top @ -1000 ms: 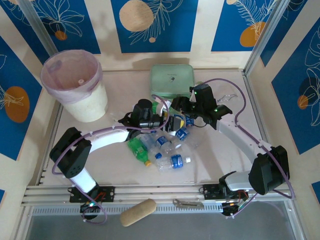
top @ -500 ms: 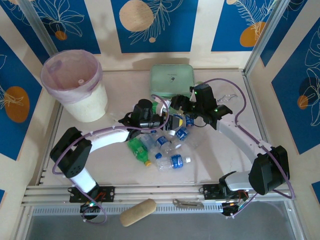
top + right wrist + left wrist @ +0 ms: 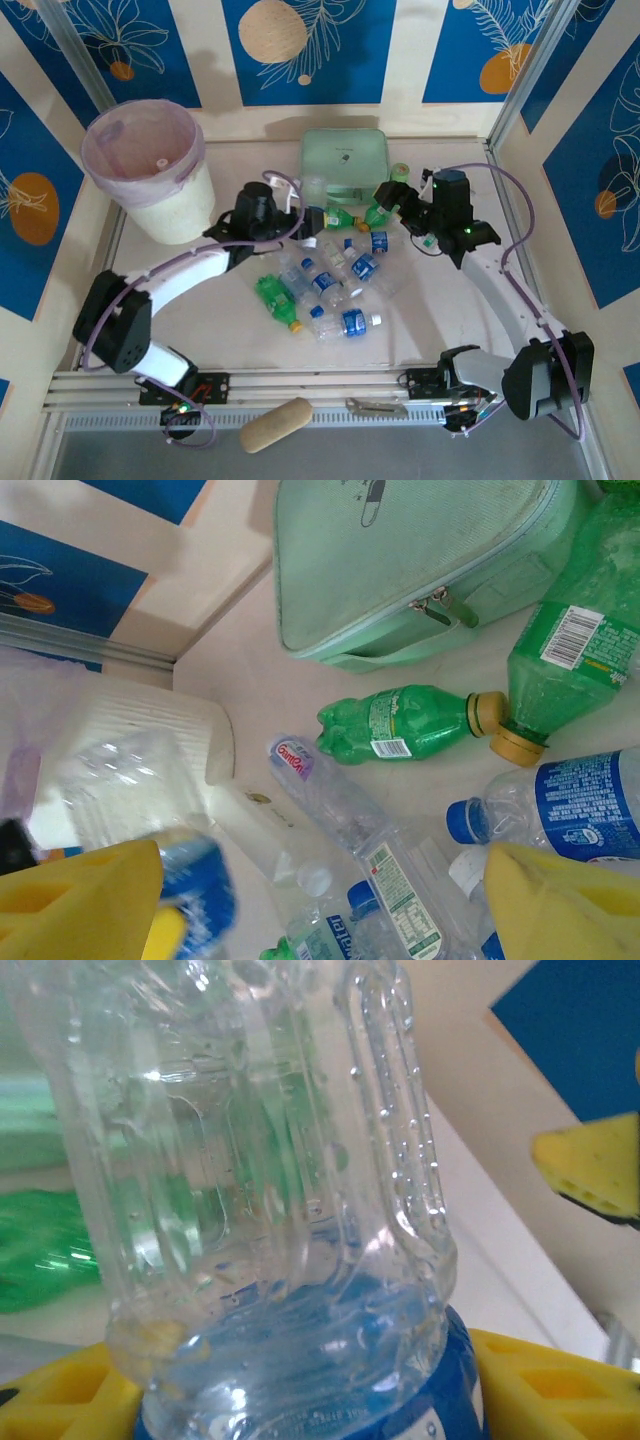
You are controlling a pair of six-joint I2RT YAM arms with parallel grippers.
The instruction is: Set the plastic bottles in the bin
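Clear blue-labelled bottle (image 3: 250,1160) clamped between yellow pads (image 3: 545,1390) of left gripper (image 3: 300,1395), near mint case (image 3: 345,160). Right gripper (image 3: 320,875) spread wide above plastic bottles (image 3: 335,285) heaped mid-tabletop (image 3: 225,330). Bin (image 3: 185,215) stands far-left, well apart from heap.

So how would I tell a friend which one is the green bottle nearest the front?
Find the mint case at the back, then come forward through the heap of bottles. At its front-left edge lies a green bottle with a yellow cap. Its neighbours are clear with blue labels; the other green ones lie by the case.
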